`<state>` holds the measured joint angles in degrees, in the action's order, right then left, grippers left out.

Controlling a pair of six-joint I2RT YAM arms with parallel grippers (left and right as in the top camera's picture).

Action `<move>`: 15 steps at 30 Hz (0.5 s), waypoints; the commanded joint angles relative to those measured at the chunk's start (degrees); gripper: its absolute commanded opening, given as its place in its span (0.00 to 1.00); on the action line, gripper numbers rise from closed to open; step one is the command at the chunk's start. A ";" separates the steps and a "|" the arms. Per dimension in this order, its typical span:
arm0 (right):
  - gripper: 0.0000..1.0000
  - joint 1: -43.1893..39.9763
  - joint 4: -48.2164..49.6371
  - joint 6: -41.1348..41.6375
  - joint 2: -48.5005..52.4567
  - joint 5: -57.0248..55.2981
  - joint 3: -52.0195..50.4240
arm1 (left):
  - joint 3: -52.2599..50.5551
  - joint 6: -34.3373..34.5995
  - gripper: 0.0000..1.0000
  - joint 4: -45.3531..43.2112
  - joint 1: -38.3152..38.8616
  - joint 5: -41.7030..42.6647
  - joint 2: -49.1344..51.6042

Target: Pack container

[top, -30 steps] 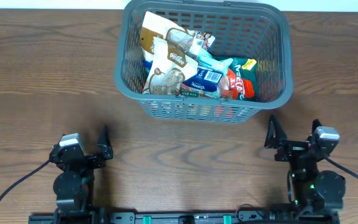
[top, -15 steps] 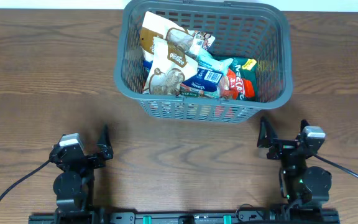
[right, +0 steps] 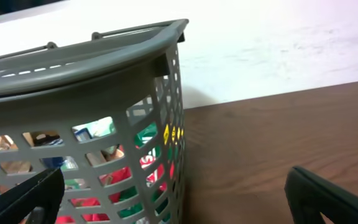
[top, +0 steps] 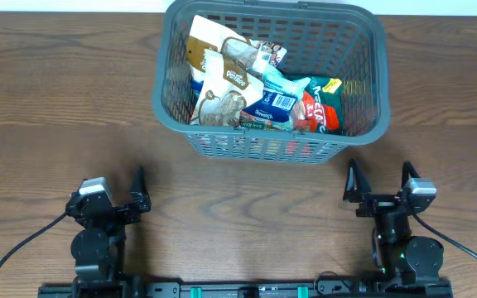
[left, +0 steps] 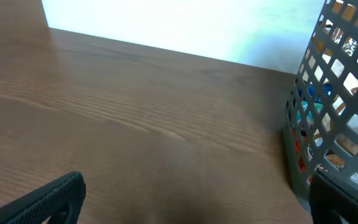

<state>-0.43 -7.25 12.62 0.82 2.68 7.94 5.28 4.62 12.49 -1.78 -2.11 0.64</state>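
The container (top: 162, 93) is a dark grey lattice basket at the table's back centre, holding several snack packets (top: 222, 87). My left gripper (top: 111, 187) is raised near the front left edge, open and empty. In the left wrist view the container (left: 335, 93) stands to the right, beyond the open left gripper (left: 194, 196). My right gripper (top: 379, 177) sits at the front right, open and empty, a short way in front of the container's right corner. The right wrist view shows the container (right: 92, 68) close ahead of the open right gripper (right: 176, 199), with red and green packets behind the slots.
Bare brown wooden table (top: 48, 99) spreads left, right and in front of the container. A pale wall (right: 278, 50) runs behind the table's far edge. Both arm bases (top: 93, 248) stand at the front edge with cables trailing outward.
My right gripper has drawn a little leftward and back toward its base, turning to face straight ahead. The left arm and the container have not moved.
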 commanded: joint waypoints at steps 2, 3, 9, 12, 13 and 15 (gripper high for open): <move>0.99 -0.50 0.17 0.63 -0.52 1.03 -0.96 | -1.05 -0.31 0.98 1.33 -0.24 0.15 -0.02; 0.99 -0.52 0.20 0.63 -0.52 1.03 -1.20 | -1.05 -0.31 0.99 1.33 -0.24 0.15 -0.02; 0.99 -0.50 3.78 0.63 -0.52 3.26 -5.33 | -1.05 -0.31 0.99 1.33 -0.24 0.15 -0.02; 0.99 -0.50 5.81 0.57 -0.52 4.28 -7.69 | -1.05 -0.31 0.99 1.33 -0.24 0.15 -0.02; 0.99 -0.35 5.07 0.39 -0.52 4.44 -7.63 | -1.05 -0.31 0.99 1.33 -0.24 0.15 -0.02; 0.99 -0.35 4.42 -1.70 -0.52 4.90 -7.65 | -1.05 -0.31 0.99 1.33 -0.24 0.15 -0.02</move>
<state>-0.43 -2.94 12.47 0.69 5.85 0.38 5.28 4.62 12.49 -1.78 -2.11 0.64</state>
